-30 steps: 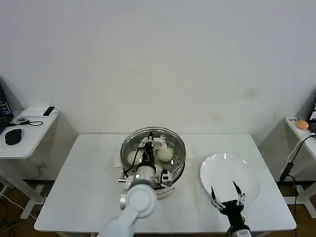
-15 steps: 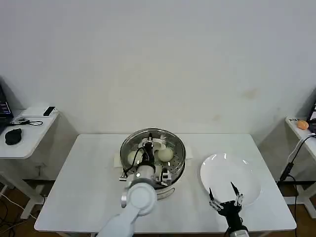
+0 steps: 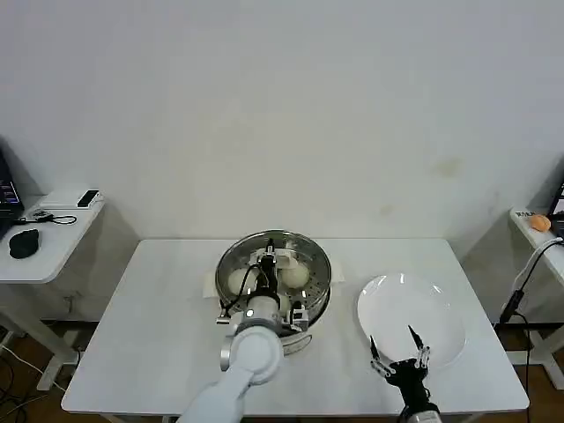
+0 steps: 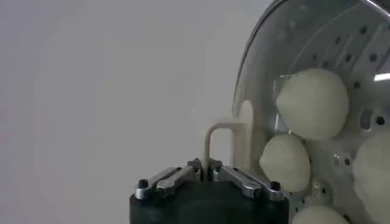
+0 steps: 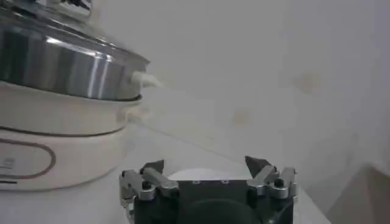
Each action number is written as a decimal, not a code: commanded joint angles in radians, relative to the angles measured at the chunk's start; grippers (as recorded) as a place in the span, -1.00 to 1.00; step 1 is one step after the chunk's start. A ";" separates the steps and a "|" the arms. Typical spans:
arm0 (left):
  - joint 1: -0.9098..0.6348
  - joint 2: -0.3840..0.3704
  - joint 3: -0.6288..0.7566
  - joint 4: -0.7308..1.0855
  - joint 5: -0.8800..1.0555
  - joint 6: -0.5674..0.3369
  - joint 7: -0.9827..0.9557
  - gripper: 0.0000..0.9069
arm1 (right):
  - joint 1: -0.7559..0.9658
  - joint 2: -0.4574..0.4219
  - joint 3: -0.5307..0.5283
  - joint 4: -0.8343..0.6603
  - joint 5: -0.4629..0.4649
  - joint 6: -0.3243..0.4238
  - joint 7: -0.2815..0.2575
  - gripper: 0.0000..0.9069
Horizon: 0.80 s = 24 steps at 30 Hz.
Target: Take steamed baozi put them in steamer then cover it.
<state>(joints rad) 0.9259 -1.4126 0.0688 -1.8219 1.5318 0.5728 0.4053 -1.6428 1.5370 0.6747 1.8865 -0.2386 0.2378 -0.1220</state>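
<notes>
**Four buns in, lid seated — left tool on the handle**

Four steamed baozi (image 4: 312,102) lie inside the steamer (image 3: 231,264), which stands mid-table, toward the far side. The cover (image 3: 310,251) sits on the steamer's rim and looks level; buns visible through the glass. Left tool (image 3: 266,261) is directly over the lid's centre, pressed together on the cream-white handle (image 4: 226,141) — in the left wrist view the handle's upright loop stands between the closed tips. Handle's long axis looks to run roughly side to side, though that is hard to tell.

Right tool (image 3: 395,354) hangs at the near right, spread and empty, over the near edge of the white plate (image 3: 441,313), well apart from the steamer.

Judgement: task near done. Coming move turns on the straight-up line from handle to left tool — spread the tips, lift clear without dragging the lid sideways. Left arm is the one in reach.
</notes>
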 commanded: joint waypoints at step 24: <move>0.069 0.014 -0.017 -0.092 -0.030 -0.002 -0.012 1.00 | -0.009 0.002 -0.019 0.007 -0.016 0.005 0.000 1.00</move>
<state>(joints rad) 0.9759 -1.4086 0.0523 -1.8747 1.5069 0.5710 0.3914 -1.6506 1.5380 0.6575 1.8920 -0.2530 0.2422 -0.1226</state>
